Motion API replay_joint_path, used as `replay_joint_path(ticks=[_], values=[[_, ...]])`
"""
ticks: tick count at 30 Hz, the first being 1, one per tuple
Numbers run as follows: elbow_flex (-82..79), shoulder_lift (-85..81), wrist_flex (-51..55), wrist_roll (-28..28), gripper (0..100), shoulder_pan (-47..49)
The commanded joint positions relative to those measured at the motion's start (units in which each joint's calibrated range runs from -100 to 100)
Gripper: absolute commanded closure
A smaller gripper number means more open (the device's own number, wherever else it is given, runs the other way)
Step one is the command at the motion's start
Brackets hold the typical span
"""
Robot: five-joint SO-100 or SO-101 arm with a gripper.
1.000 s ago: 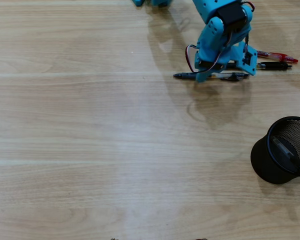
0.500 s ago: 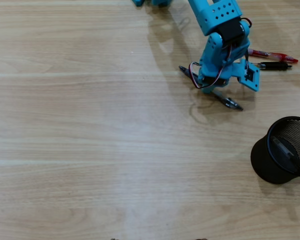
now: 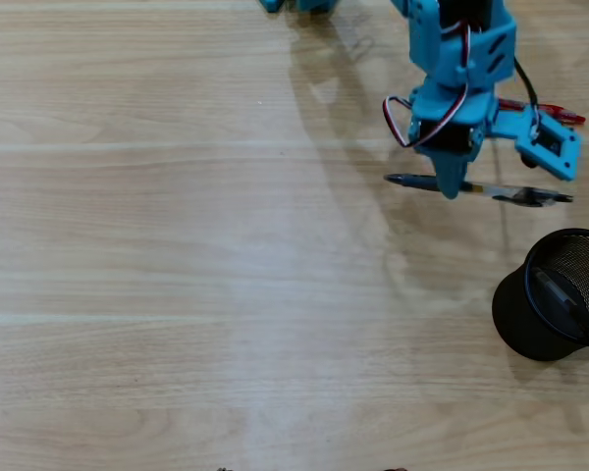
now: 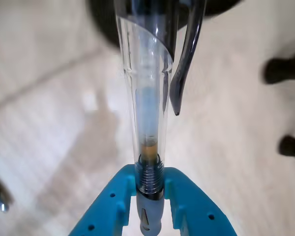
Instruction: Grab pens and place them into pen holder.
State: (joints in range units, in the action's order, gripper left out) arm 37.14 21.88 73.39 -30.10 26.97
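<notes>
In the overhead view my blue gripper (image 3: 453,183) is shut on a clear-barrelled pen (image 3: 501,191) with black ends. The pen lies level above the table, pointing left to right. The black mesh pen holder (image 3: 515,316) stands at the right edge, below and right of the held pen, with one pen (image 3: 567,306) leaning inside it. A red pen (image 3: 550,111) lies on the table behind the arm, partly hidden. In the wrist view the clear pen (image 4: 146,98) runs up from the gripper (image 4: 150,179), and the holder (image 4: 102,23) is a dark blur at the top.
The light wooden table (image 3: 177,275) stretches wide to the left and below the arm. Two blurred dark shapes (image 4: 285,70) show at the right of the wrist view. The holder sits close to the overhead view's right edge.
The gripper picked the clear pen off the table and carried it right and toward the holder. The pen swung diagonal, then level again. The holder and red pen stayed put.
</notes>
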Motion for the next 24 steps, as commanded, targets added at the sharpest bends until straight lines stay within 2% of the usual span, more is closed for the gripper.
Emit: replay_joint_path(ticks=[1, 6, 11, 24], values=[[16.1, -4.5, -12.7, -9.0, 98, -1.3], [15.1, 2.4, -42.1, -16.8, 98, 1.0], [7.7, 10.4, -59.6, -23.0, 98, 4.5], [1.7, 17.6, -61.5, -23.6, 96, 7.8]])
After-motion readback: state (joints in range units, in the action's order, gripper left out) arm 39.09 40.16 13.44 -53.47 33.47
